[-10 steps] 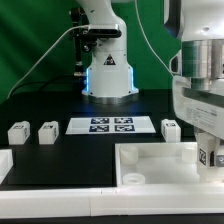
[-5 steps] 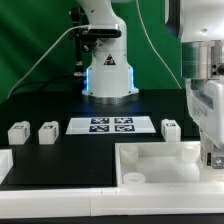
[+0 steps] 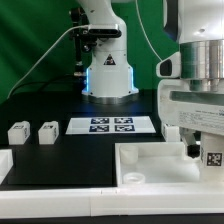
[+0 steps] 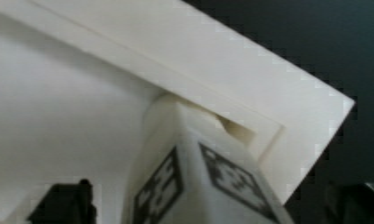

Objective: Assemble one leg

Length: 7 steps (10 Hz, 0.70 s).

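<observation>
With the leg [image 4: 198,180] upright, the hand [image 3: 205,155] is open around it, aiming for the tray [image 3: 150,160] corner socket

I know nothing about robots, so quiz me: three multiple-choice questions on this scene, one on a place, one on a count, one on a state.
1. Where is the pincer?
A. over the marker board
B. over the white tray's corner at the exterior view's right
C. beside the robot base

2. How many small white blocks stand to the exterior view's left of the marker board?
A. two
B. none
C. five

3. In what state is the leg?
A. lying flat on the black table
B. leaning on the marker board
C. upright between the pincer's fingers at the tray corner

Answers: 1 B, the arm hangs above the white tray; 2 A, a pair stands there; 3 C, the wrist view shows it.
</observation>
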Each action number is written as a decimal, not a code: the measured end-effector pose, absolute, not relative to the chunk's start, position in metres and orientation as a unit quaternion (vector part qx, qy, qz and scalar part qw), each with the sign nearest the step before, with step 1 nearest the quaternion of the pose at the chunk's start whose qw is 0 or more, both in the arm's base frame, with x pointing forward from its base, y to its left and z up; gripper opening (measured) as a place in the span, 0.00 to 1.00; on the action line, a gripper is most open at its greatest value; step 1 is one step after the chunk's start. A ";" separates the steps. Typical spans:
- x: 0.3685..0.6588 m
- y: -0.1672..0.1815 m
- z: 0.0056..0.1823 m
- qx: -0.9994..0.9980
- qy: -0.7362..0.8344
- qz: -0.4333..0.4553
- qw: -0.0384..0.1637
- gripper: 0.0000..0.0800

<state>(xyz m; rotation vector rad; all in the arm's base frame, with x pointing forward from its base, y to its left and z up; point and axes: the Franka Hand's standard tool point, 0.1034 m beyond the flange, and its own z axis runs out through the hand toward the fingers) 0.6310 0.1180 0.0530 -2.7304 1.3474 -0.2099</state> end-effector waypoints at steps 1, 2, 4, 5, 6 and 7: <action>0.631 0.118 0.053 -0.913 0.400 -0.071 0.041 0.81; 0.631 0.118 0.053 -0.924 0.372 -0.072 0.039 0.81; 0.635 0.127 0.060 -0.987 0.142 -0.076 0.001 0.81; 0.636 0.125 0.059 -0.985 0.154 -0.079 0.001 0.78; 0.635 0.125 0.058 -0.981 0.176 -0.079 0.003 0.78; 0.635 0.125 0.058 -0.979 0.187 -0.078 0.004 0.56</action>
